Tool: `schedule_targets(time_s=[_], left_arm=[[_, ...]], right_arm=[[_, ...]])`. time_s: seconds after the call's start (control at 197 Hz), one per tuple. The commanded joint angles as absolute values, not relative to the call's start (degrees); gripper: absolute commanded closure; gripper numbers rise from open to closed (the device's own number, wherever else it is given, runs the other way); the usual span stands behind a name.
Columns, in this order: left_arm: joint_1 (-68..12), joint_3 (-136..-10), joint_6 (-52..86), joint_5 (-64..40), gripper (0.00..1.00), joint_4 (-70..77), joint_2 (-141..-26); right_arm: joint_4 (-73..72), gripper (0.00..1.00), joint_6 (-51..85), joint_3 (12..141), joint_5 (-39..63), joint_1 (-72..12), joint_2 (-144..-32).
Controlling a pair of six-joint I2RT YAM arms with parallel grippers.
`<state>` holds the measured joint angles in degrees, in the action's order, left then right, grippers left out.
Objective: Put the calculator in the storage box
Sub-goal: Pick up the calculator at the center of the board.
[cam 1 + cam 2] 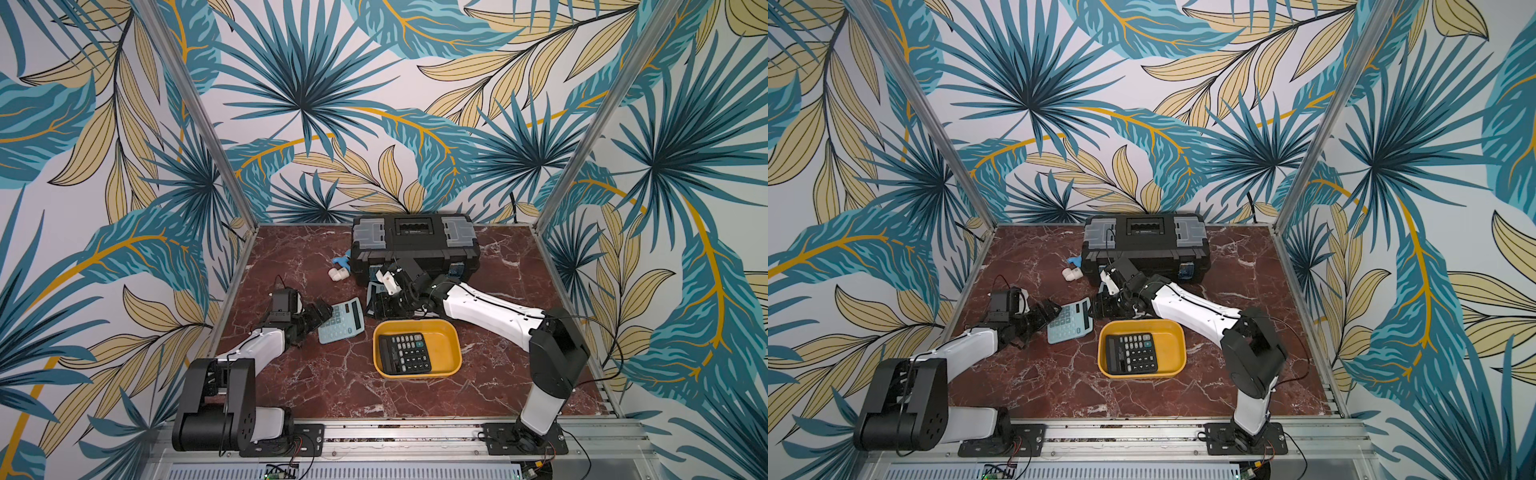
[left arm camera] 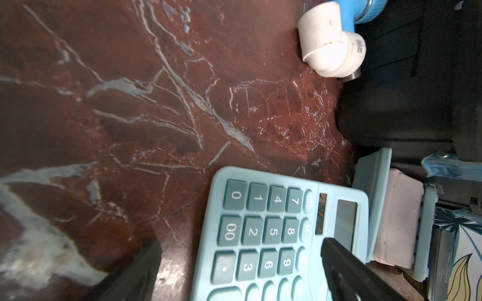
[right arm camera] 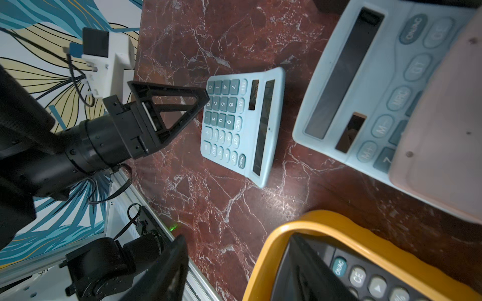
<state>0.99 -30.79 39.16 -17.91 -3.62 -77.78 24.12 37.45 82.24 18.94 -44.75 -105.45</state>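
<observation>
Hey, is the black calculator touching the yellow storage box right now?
Touching. Both top views show the black calculator lying inside the storage box, resting on the box's bottom close to one side wall.

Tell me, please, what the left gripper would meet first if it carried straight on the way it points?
Most likely the light blue calculator lying flat on the table: the open left gripper has one finger over its face. Height above it is unclear.

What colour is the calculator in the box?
Black calculator, grey keys; best in a top view.
</observation>
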Motion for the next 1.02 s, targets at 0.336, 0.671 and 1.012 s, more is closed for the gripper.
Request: schedule_targets(time_s=[0.336, 0.671, 1.012], left_arm=[[1.58, -30.17, 38.76, -21.88, 0.03, 1.00, -78.83], [1.58, -29.29, 39.20, -23.30, 0.07, 3.08, -80.16], [1.56, -28.83, 39.46, -24.80, 0.09, 4.97, -81.80]], right_arm=[[26.83, 0.44, 37.20, 93.17, 19.48, -45.16, -119.17], [26.78, 0.48, 38.80, 97.17, 20.82, -45.70, -124.78], [24.36, 0.60, 40.82, 98.53, 22.45, -47.47, -125.75]])
